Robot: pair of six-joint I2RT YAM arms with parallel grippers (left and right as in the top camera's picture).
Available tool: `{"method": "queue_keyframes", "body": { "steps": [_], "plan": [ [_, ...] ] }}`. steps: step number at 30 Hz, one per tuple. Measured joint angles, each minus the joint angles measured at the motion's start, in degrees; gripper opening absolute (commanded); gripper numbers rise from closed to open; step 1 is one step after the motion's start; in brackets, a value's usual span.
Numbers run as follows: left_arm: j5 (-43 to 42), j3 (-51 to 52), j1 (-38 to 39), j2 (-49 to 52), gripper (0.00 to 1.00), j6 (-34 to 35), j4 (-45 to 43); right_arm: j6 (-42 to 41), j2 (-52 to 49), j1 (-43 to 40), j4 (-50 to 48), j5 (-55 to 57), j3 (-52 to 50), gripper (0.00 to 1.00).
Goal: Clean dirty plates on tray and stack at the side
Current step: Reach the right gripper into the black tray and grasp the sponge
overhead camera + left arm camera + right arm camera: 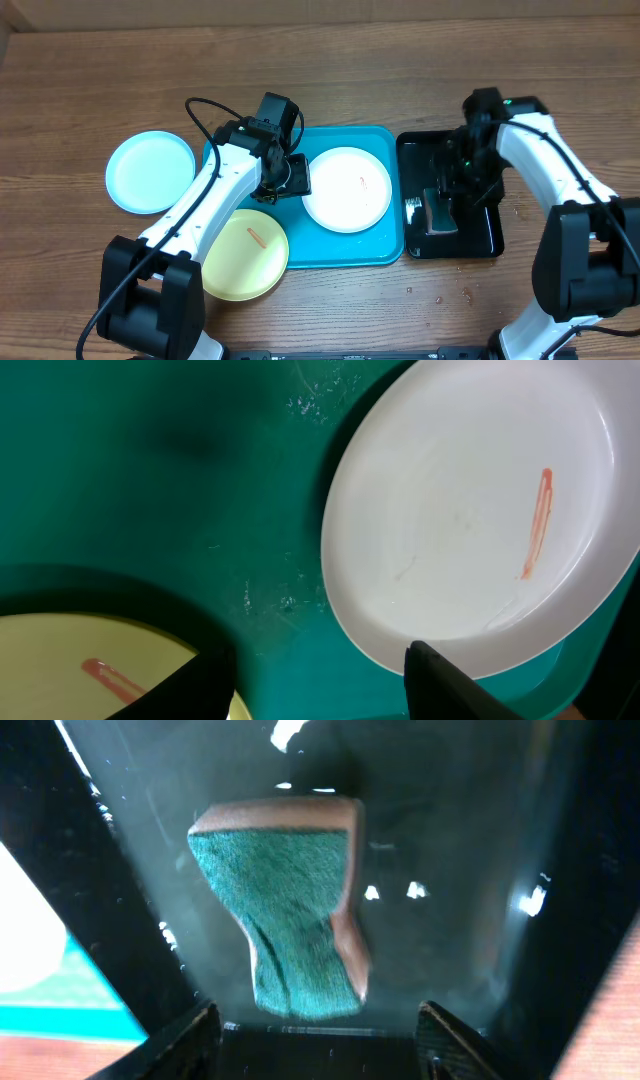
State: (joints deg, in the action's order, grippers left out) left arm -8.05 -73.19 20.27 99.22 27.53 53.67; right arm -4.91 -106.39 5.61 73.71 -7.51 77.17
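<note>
White plate [470, 510] rim hidden behind left end effector [315, 665]

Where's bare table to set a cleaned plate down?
Bare table beyond the turquoise tray and black tray, and in front of them, right of the yellow plate. Crowded between the white plate and left gripper.

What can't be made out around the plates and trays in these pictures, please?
- Overhead: the left arm covers part of the round yellow-green plate.
- Left wrist: the bottom edge cuts off that plate, the right edge the round white plate.
- Right wrist: whether the right gripper touches the green-faced sponge cannot be told.
- Overhead: that sponge, in the glossy black tray, is small and dim.
</note>
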Motion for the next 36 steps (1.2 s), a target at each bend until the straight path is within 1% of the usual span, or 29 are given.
{"method": "queue_keyframes", "body": {
  "steps": [7,12,13,15,17,23,25,28,32,33,34,35,36],
  "plan": [
    [0.2,0.0,0.0,0.0,0.55,0.0,-0.2,-0.8,0.1,4.2,-6.9,0.7,-4.2,0.54],
    [0.2,0.0,0.0,0.0,0.55,0.0,-0.1,-0.9,0.2,4.9,-11.3,0.9,-7.5,0.54],
    [0.2,0.0,0.0,0.0,0.55,0.0,0.0,-0.9,0.2,4.9,-12.2,1.0,-8.2,0.53],
    [0.2,0.0,0.0,0.0,0.54,0.0,0.2,-0.9,0.2,4.9,-14.1,1.1,-9.7,0.48],
    [0.7,0.0,0.0,0.0,0.53,0.0,0.2,-1.1,0.2,4.9,-15.2,1.3,-10.4,0.47],
    [2.6,0.0,0.0,0.0,0.53,0.0,0.2,-1.1,0.2,4.9,-14.4,1.6,-9.8,0.47],
    [2.8,0.0,0.0,0.0,0.53,0.0,0.1,-1.1,0.2,4.9,-14.0,1.6,-9.1,0.43],
    [3.0,0.0,0.0,0.0,0.57,0.0,0.2,-1.0,0.2,4.9,-13.8,1.9,-8.5,0.37],
    [3.0,0.0,0.0,0.0,0.58,0.0,0.2,-1.1,0.2,4.9,-13.7,2.0,-8.5,0.36],
    [3.0,0.0,0.0,0.0,0.58,0.0,0.2,-1.0,0.2,4.9,-13.7,2.0,-8.4,0.36],
    [3.1,0.0,0.0,0.0,0.58,0.0,0.2,-1.1,0.2,4.9,-13.6,2.0,-8.4,0.47],
    [3.2,0.0,0.0,0.0,0.58,0.0,0.2,-1.3,0.2,4.9,-13.6,2.0,-8.5,0.55],
    [3.2,0.0,0.0,0.0,0.58,0.0,0.4,-1.2,0.2,4.9,-13.4,2.1,-8.4,0.56]
  ]
}}
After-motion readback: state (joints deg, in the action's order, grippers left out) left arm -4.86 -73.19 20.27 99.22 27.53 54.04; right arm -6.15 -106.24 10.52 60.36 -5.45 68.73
